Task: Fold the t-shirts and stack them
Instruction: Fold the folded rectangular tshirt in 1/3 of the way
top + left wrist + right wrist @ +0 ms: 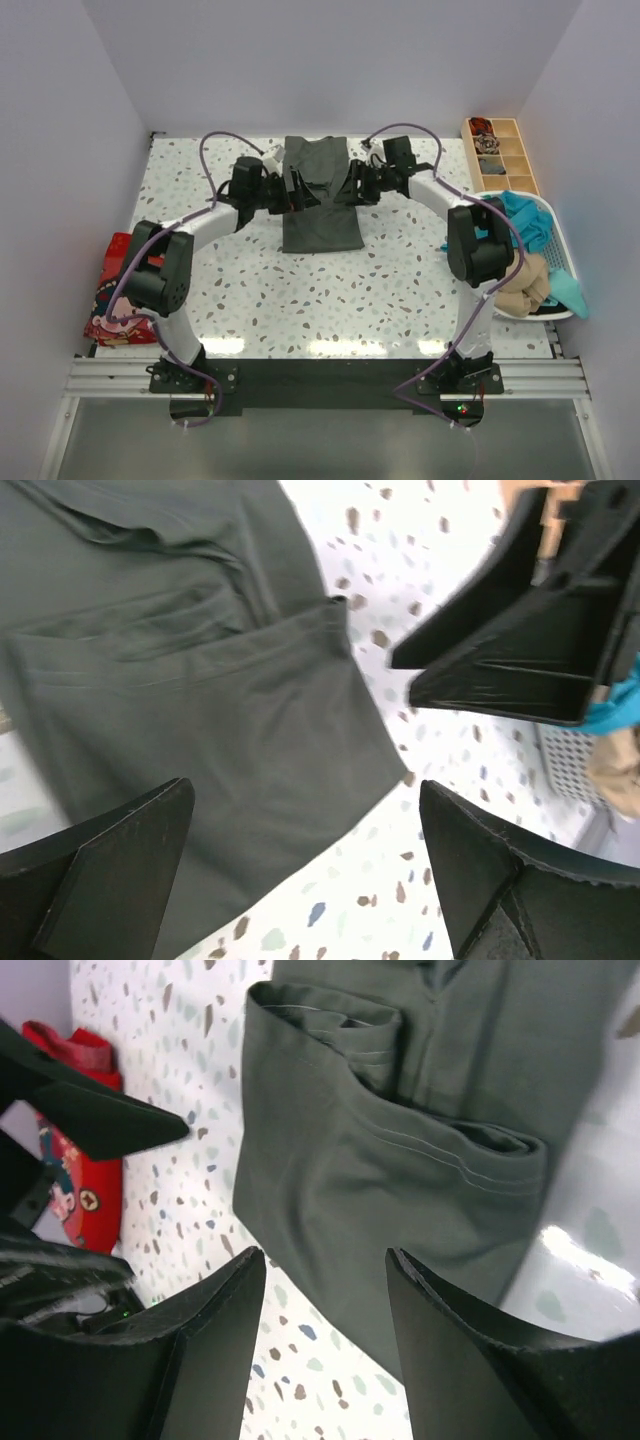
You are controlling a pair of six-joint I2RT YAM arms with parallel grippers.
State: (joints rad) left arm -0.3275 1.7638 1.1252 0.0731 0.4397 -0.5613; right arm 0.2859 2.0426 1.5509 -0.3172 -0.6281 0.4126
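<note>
Both grippers have their two fingers apart and hold nothing: the left gripper [305,810] and the right gripper [325,1270]. Low on the left of the top view lies one red t-shirt [113,290], at the table's edge. On the right, one white basket [563,247] holds one tan t-shirt [525,285] and some teal cloth [525,218]. Higher up in the middle, one dark grey-green t-shirt [320,205] lies on the speckled table [350,300] between the grippers, sleeves folded in. One wooden tray [500,150] sits upper right.

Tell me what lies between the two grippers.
The dark grey-green t-shirt lies between the left gripper and the right gripper; the top view shows it.
</note>
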